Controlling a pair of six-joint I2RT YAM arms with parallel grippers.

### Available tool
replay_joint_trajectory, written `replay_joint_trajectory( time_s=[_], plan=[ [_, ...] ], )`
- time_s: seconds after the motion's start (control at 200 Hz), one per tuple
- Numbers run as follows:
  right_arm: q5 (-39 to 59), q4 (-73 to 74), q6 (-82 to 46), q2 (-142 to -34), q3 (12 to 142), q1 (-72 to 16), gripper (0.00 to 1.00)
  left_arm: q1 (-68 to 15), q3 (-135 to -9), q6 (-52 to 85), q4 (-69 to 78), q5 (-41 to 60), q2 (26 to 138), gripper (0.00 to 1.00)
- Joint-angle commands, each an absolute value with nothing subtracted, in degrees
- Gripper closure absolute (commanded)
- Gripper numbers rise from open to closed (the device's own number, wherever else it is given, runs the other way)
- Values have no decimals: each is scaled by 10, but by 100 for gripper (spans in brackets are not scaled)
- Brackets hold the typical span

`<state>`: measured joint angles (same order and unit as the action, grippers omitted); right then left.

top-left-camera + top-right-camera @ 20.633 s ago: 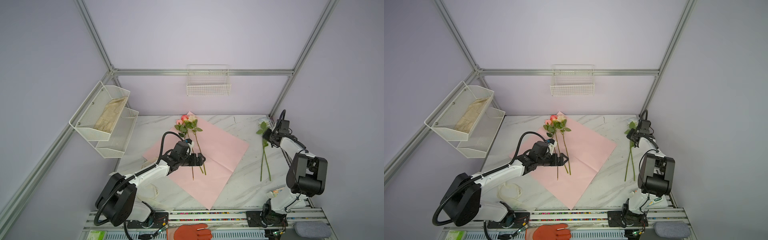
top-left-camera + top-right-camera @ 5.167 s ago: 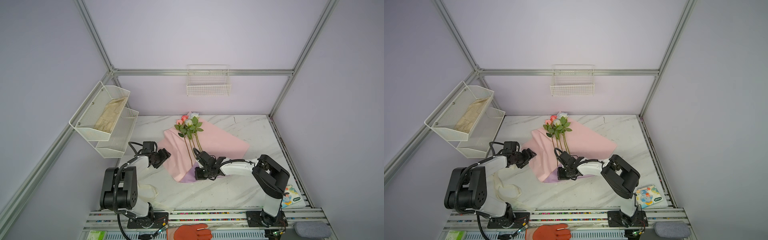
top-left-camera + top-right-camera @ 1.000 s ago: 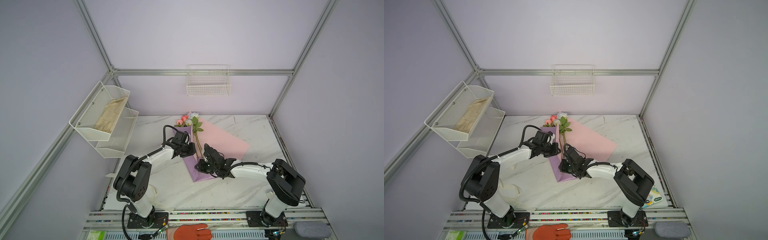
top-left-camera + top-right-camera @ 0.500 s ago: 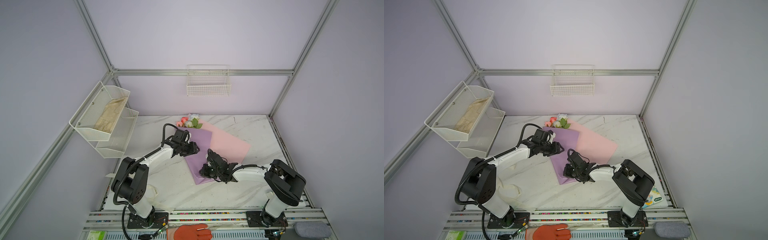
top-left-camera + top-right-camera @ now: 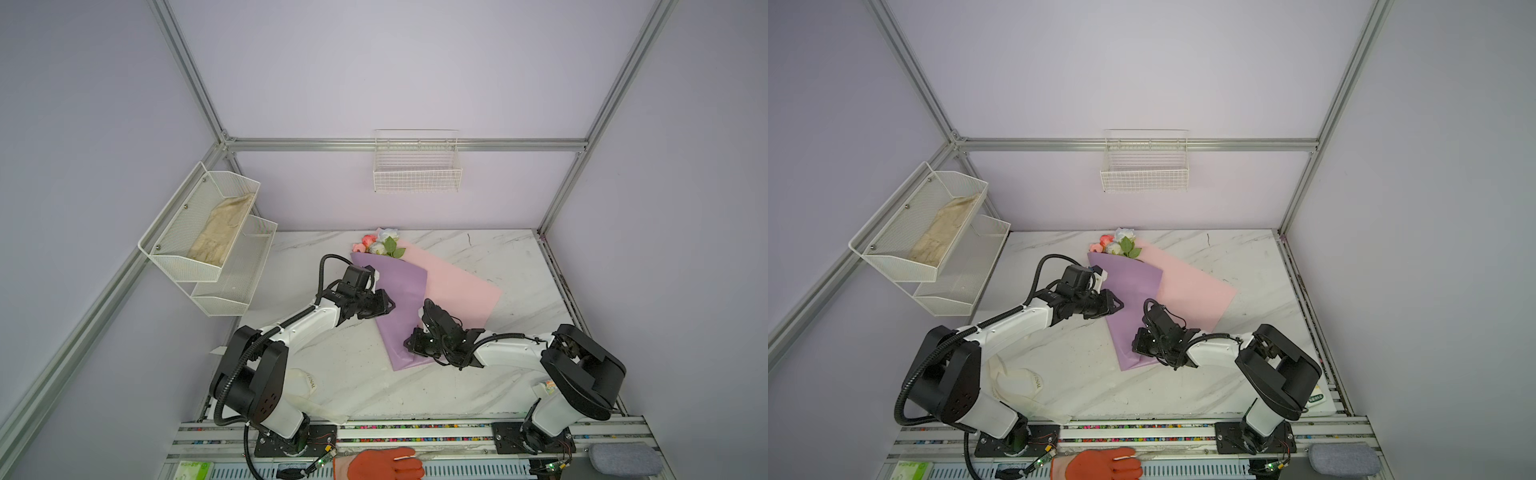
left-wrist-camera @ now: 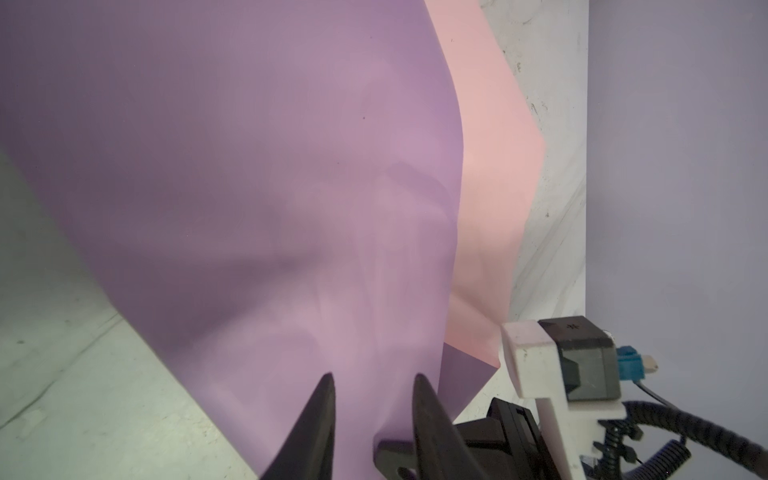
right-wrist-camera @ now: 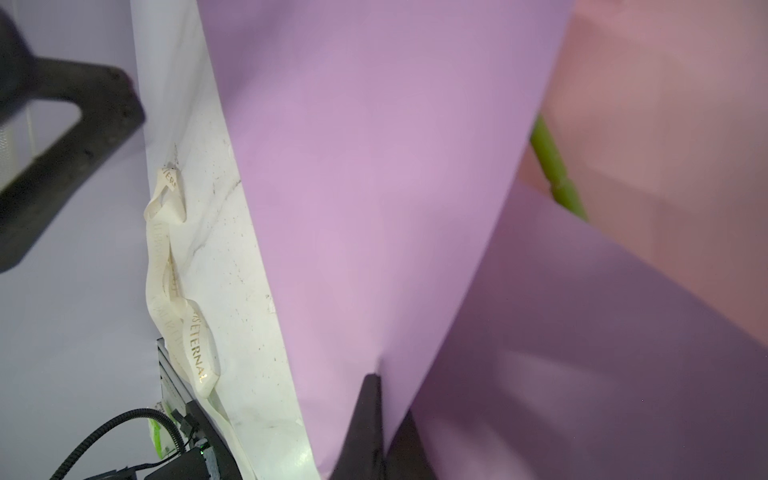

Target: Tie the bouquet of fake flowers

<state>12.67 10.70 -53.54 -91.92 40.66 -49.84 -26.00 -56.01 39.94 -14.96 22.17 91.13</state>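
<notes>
The bouquet lies in the middle of the marble table in both top views. Its lilac wrapping paper [image 5: 399,299] [image 5: 1129,303] is folded over the stems, and the pink inner face [image 5: 457,286] spreads to the right. The fake flowers [image 5: 380,244] [image 5: 1117,243] poke out at the far end. My left gripper [image 5: 390,305] [image 6: 374,399] hovers at the paper's left edge, partly open, with lilac paper showing beyond its fingers. My right gripper [image 5: 410,343] [image 7: 380,399] is shut on the lilac flap's edge near the narrow end. A green stem [image 7: 557,170] shows under the flap.
A cream lettered ribbon [image 5: 305,382] [image 7: 174,282] lies near the table's front left. A white mesh shelf [image 5: 208,232] hangs on the left wall, a wire basket [image 5: 417,174] on the back wall. An orange glove [image 5: 382,463] rests on the front rail.
The lilac flap has been folded rightwards over the stems, hiding them. My left gripper has let go of the paper and is closing. My right gripper keeps its hold low on the paper.
</notes>
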Motion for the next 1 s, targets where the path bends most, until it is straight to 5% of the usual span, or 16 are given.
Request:
replay_joint_trajectory(
  time_s=[0.0, 0.515, 0.67, 0.735, 0.915, 0.995],
  plan=[
    [105, 76, -541, -913, 403, -497, 94, -261, -528, 411, -100, 248, 921, 70],
    [79, 13, -524, -905, 432, -497, 92, -263, -476, 416, -24, 258, 978, 70],
    [67, -12, -531, -880, 437, -497, 78, -265, -472, 415, -15, 257, 985, 70],
    [61, -28, -541, -861, 437, -497, 64, -264, -470, 415, -10, 257, 983, 70],
    [11, -65, -539, -769, 440, -497, 51, -266, -469, 414, -5, 261, 984, 70],
    [63, 8, -524, -752, 420, -498, 52, -267, -470, 415, -3, 264, 984, 70]
  ],
)
